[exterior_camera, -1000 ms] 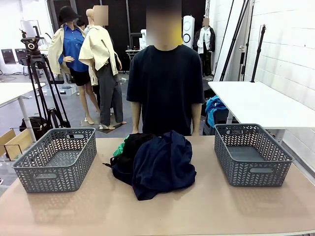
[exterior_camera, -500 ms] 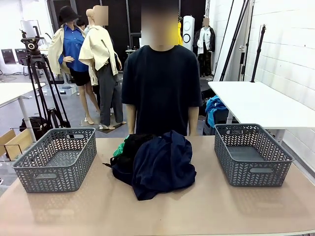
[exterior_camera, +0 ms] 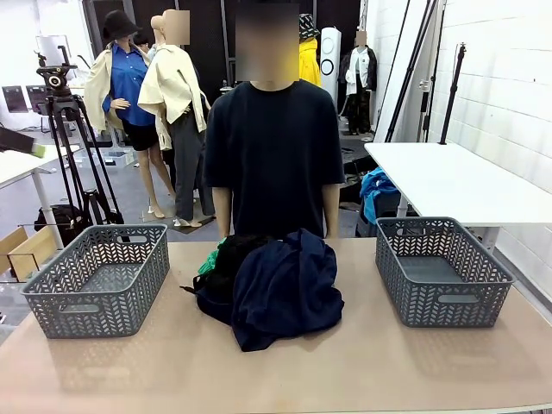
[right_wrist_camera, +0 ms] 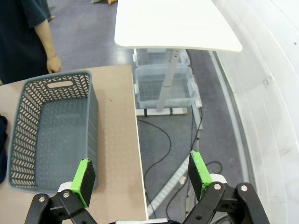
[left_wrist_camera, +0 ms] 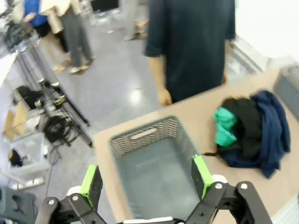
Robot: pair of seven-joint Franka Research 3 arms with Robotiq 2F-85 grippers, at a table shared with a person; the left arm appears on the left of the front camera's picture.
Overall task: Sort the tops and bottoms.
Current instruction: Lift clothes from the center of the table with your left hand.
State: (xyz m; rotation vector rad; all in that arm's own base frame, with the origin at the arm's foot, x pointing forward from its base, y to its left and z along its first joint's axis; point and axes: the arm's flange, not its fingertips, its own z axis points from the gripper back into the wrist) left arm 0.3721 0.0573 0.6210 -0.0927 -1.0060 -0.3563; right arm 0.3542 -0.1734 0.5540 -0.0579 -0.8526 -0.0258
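Logging the tan bench (exterior_camera: 155, 371) left to right, every position taken from the garment heap (exterior_camera: 267, 297). The left jaws are spread wide, green pads (left_wrist_camera: 91, 183) well apart, gripping nothing. They hang above the grey plastic lattice-walled basket (exterior_camera: 97, 278), which stands well left of the heap.

The heap sits mid-bench: three soft cloth items bunched together and touching.
- The bright green garment (exterior_camera: 210, 258) peeks out at the heap's far left edge.
- The black garment (exterior_camera: 235, 252) lies against it on the heap's left half.
- The large dark navy garment (exterior_camera: 286, 291) covers the heap's right half and front, overlapping the black one.

A person in a black T-shirt (exterior_camera: 274, 155) stands directly behind the heap. One hand (left_wrist_camera: 164, 97) hangs behind the heap's left side, apart from the cloth.

A second grey lattice-walled basket (exterior_camera: 442, 269) stands well right of the heap. The right jaws are also spread wide and grip nothing. They hang past that basket on the side away from the heap, over the bench edge and the floor (right_wrist_camera: 210, 116).
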